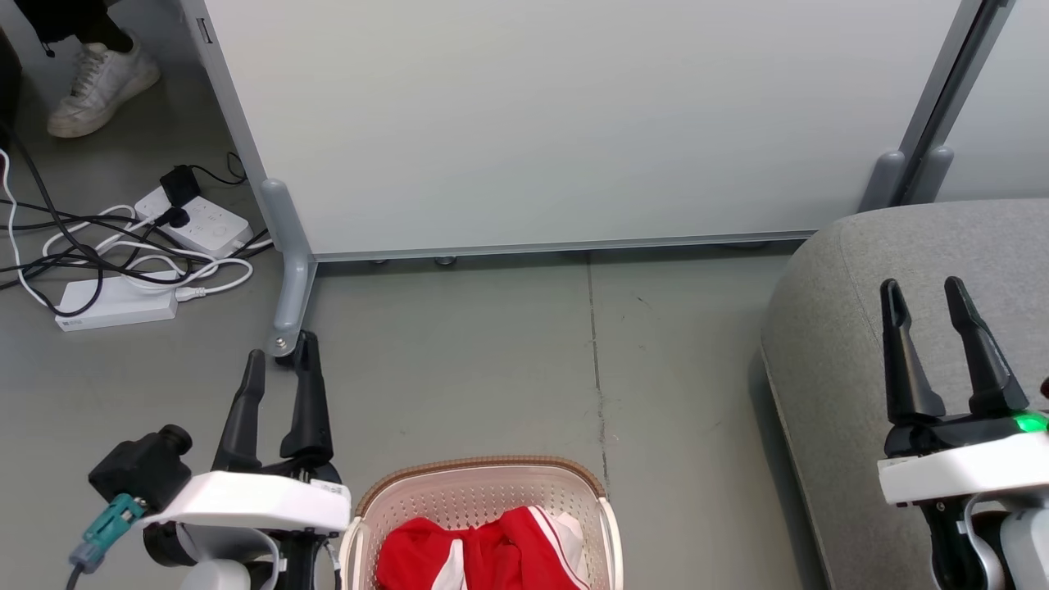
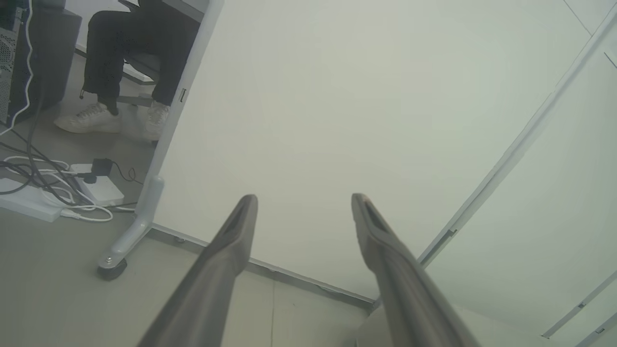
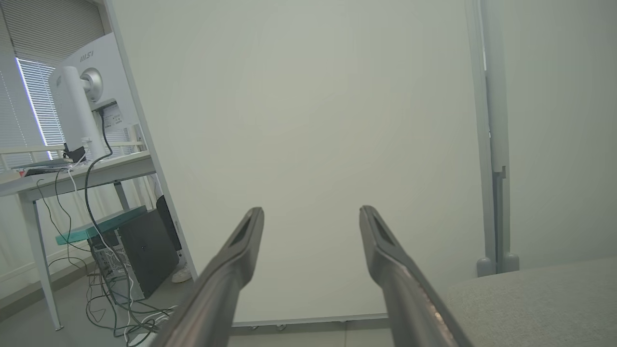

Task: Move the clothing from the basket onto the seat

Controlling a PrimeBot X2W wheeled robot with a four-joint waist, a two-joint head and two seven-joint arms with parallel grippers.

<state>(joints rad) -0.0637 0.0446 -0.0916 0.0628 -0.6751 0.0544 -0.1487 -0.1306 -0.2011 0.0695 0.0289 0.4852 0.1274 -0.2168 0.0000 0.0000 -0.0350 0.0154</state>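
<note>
Red clothing (image 1: 483, 557) sits in the basket (image 1: 482, 464), both jaws released.
It lies heaped inside, the basket on the floor (image 1: 492, 369); the left jaws hang spread and empty just beside it, the right jaws likewise over the grey seat (image 1: 828, 328).

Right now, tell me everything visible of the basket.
The basket is cream-white perforated plastic with rounded corners, a brown woven-look rim band and white loop handles on its left and right. It stands upright on the grey floor at the bottom centre of the head view, its near part cut off by the frame. Red-and-white clothing lies piled inside.
</note>
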